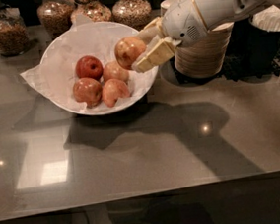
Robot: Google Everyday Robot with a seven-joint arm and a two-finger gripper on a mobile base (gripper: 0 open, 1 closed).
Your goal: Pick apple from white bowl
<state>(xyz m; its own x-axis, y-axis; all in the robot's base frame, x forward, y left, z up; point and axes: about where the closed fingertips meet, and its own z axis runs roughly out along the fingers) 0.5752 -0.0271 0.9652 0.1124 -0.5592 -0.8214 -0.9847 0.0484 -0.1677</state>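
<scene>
The white bowl (56, 60), wide and lined with crinkled white paper, sits on the grey table at the back left. My gripper (142, 47) reaches in from the right and is shut on the apple (129, 51), pale yellow-orange with a pink blush. It holds the apple above the bowl's right rim, lifted clear of the other fruit. One cream finger (155, 55) shows below the apple and one behind it.
Several other apples stay in the bowl, among them a dark red one (88, 67). Glass jars (4, 28) of grain stand along the back. A stack of cream disposable bowls (204, 53) stands right behind my arm. A dark container (270, 37) is at the far right.
</scene>
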